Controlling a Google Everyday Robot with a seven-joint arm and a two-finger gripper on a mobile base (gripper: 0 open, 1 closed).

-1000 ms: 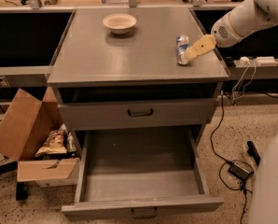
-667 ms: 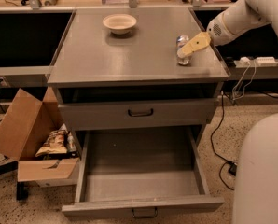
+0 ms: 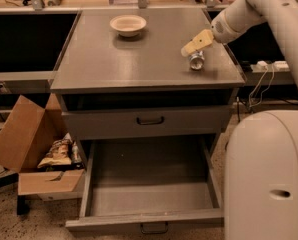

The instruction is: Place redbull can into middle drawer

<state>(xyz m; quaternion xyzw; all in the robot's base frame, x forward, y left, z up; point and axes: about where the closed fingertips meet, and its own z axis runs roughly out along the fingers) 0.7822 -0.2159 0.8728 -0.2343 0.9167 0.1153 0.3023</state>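
Item: redbull can [image 3: 196, 61], small slim blue-and-silver metal, lay near the grey counter's [image 3: 129, 64] right edge, round silver end toward the camera. Cream two-finger gripper [image 3: 188, 50] hung just above it, spread open; touching or apart could not be told. Cream round bowl [image 3: 128, 24] sat near the back edge. Wide grey metal middle drawer [image 3: 149, 189] stood pulled open below.

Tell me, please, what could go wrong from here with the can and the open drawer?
1. The redbull can sits near the right edge of the cabinet top, just under the gripper; a glancing contact might push it off.
2. The middle drawer lies far below the top; releasing the can too high could make it bounce out.
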